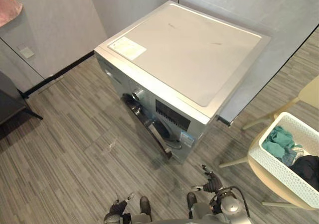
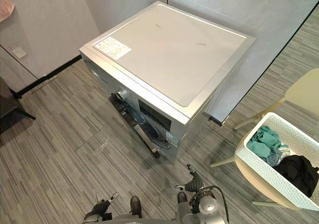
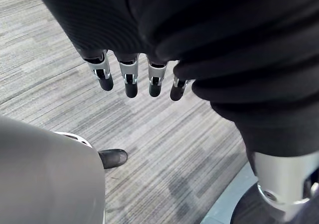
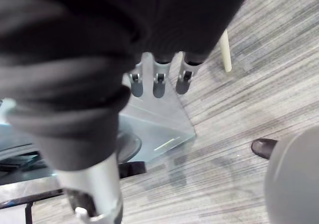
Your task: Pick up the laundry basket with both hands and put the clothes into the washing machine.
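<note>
A silver front-loading washing machine (image 1: pixel 184 50) stands in the middle of the room, and its round door (image 1: pixel 158 132) hangs ajar at the front. To the right, a white perforated laundry basket (image 1: pixel 284 176) rests on a beige chair (image 1: pixel 311 92). Teal clothes (image 1: pixel 278 140) and a black garment (image 1: pixel 308 167) lie inside it. My left hand (image 1: pixel 117 208) hangs low at the bottom edge, its fingers (image 3: pixel 130 79) straight over the floor and holding nothing. My right hand (image 1: pixel 212 183) also hangs low, between machine and basket, its fingers (image 4: pixel 159 82) relaxed and empty.
Grey wall panels close in behind the machine. A dark piece of furniture (image 1: pixel 10 102) stands at the left edge. Striped grey floor (image 1: pixel 75 159) spreads to the left of and in front of the machine. The chair's legs (image 1: pixel 259 119) reach toward the machine's right corner.
</note>
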Controlling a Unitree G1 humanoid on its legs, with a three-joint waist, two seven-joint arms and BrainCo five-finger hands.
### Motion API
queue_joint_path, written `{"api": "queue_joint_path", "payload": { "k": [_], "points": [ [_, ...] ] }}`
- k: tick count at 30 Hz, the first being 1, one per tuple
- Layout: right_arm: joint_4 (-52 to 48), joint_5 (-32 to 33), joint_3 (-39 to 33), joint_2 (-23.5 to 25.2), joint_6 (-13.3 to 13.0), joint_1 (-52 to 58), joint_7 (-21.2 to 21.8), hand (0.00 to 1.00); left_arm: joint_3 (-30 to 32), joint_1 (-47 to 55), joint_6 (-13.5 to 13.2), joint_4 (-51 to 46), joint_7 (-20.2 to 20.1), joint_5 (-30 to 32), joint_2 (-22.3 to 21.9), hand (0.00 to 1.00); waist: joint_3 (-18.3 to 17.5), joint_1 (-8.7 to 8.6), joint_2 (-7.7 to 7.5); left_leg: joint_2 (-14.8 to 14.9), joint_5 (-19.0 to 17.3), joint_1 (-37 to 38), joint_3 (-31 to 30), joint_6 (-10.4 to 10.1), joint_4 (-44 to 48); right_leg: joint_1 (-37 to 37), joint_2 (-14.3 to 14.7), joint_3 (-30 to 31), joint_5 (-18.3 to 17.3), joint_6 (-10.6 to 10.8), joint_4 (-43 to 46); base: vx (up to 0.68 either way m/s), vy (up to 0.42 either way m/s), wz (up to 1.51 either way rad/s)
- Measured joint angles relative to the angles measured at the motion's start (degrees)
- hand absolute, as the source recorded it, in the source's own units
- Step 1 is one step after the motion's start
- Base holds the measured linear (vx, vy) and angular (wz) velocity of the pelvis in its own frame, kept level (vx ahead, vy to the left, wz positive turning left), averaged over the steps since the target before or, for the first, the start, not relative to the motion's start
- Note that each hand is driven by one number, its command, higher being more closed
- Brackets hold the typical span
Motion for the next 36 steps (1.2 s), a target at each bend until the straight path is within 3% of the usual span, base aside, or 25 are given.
{"api": "queue_joint_path", "payload": {
  "k": [8, 19, 30, 36],
  "points": [
    [-7.8, 9.25, 7.59, 0.01, -1.3, -1.9, 2.92, 0.0, -0.06, 0.0, -0.01, -0.01, -0.01, 0.08, 0.55, 0.0, 0.43, 0.13, -0.71, -0.01, 0.0, -0.04, 0.1, 0.05, 0.0, 0.01, 0.01, 0.28, 0.64, 0.06, -0.47, -0.01, 0.003, -0.01],
    [-8.77, 9.69, 12.64, -0.26, -1.31, -7.36, 3.37, 0.0, -0.01, -0.25, 0.39, 0.17, 0.07, 0.1, 1.1, 0.0, 0.77, 0.44, -1.23, -0.01, 0.02, -0.83, -2.16, 0.05, 0.0, 0.96, -0.2, -1.6, 0.98, 0.07, -1.95, 0.03, -0.001, 0.09],
    [-5.5, 9.66, 12.41, -0.73, -1.17, -20.25, -1.44, 0.0, -0.01, -2.14, 0.44, -0.08, 1.39, -0.14, 1.13, 0.0, 3.25, 1.96, -1.12, -0.11, 0.65, -3.42, -4.7, 0.46, 0.14, -0.13, -0.45, -4.19, 1.03, -0.02, -1.94, -0.01, -0.002, 0.13],
    [-0.29, 9.71, 8.6, -0.67, -1.11, -30.04, -5.2, 0.0, -0.71, -3.4, 0.29, -1.92, 2.64, -0.45, 1.11, 0.0, 7.07, 2.84, 0.95, -0.32, 2.04, -6.58, -7.0, 0.37, 0.17, -2.27, -0.75, -6.29, 1.09, -0.12, -1.46, 0.0, -0.014, 0.18]
  ]
}}
